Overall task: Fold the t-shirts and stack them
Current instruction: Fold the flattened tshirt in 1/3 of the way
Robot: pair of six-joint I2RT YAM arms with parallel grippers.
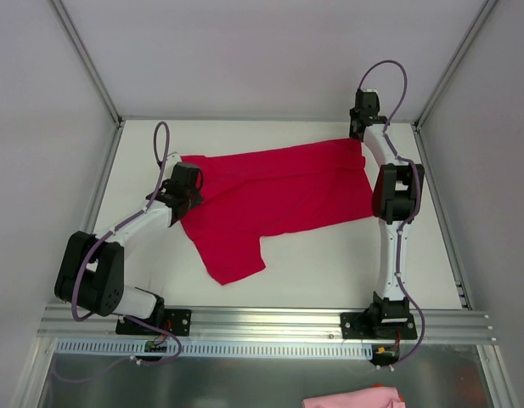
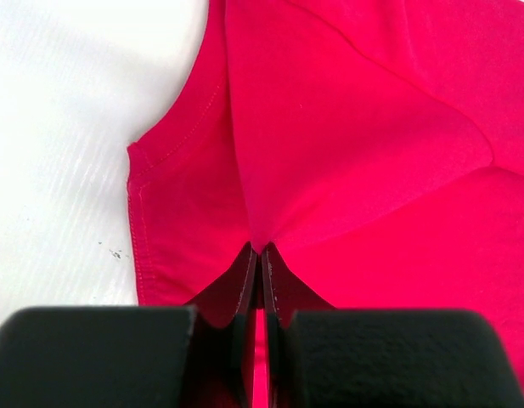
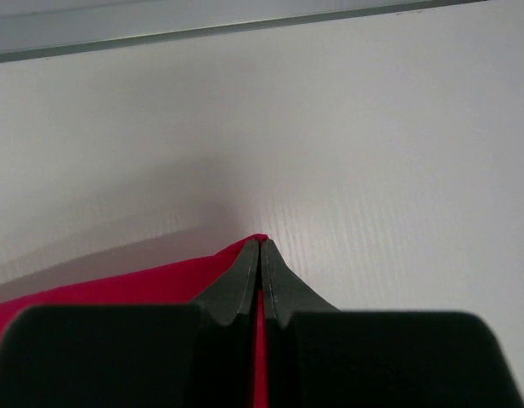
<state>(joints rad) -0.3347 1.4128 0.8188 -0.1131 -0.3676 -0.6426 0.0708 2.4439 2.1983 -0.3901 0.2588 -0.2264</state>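
The black left gripper (image 2: pixel 262 252) pinches a fold of the plain crimson-red cloth t-shirt (image 1: pixel 278 191), the right gripper (image 3: pixel 260 246) its far corner, jaws clamped, likely stretching it flat on the white table (image 1: pixel 329 263).

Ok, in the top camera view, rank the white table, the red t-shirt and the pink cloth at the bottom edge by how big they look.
Largest: white table.
Then: red t-shirt.
Smallest: pink cloth, but the frame edge cuts it off, so its full size is unsure.
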